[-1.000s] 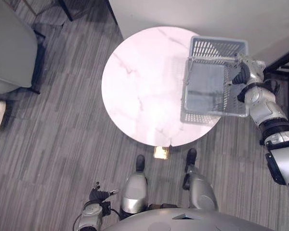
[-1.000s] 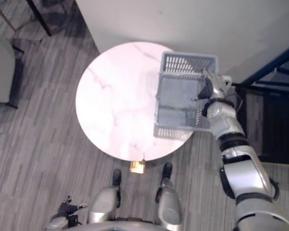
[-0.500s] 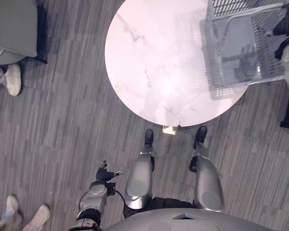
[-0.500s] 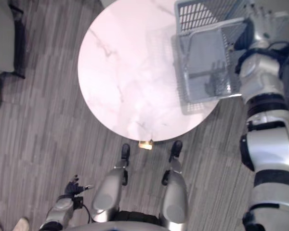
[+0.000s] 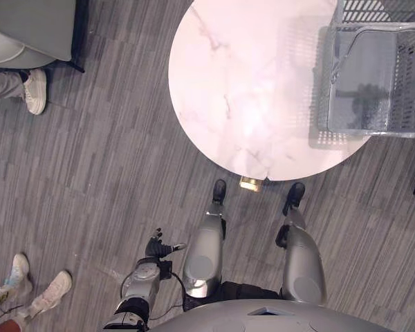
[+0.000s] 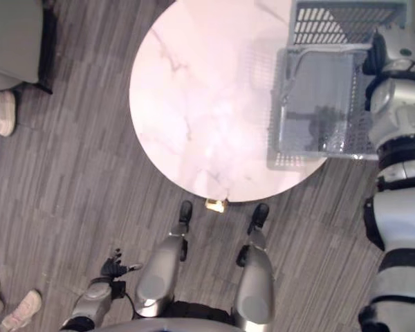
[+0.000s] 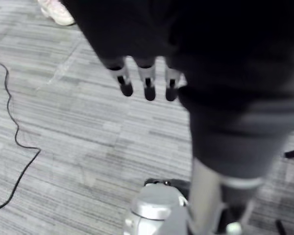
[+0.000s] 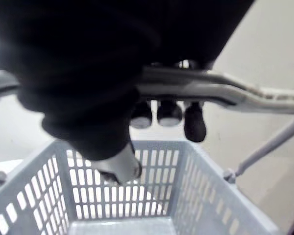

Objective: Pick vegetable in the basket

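Observation:
A grey-blue plastic basket (image 6: 332, 21) with lattice walls is at the right edge of the round white marble table (image 5: 249, 83), partly past the rim. Its floor looks bare, and I see no vegetable in it. My right hand (image 6: 394, 52) is at the basket's right side. In the right wrist view its fingers (image 8: 169, 112) are curled round the basket's grey handle (image 8: 210, 90), with the basket below them. My left hand (image 5: 159, 245) is low beside my left leg, over the floor. Its fingers (image 7: 146, 83) are straight and hold nothing.
A grey seat (image 5: 21, 34) stands at the far left, with a person's white shoe (image 5: 36, 90) beside it. Another person's shoes (image 5: 28, 290) are at the lower left. A small tan object (image 5: 250, 183) lies under the table's near edge. The floor is grey planks.
The camera has moved, so the table and basket sit further up and right in the picture. My right hand's fingers have curled round the basket's handle. The left hand stays open.

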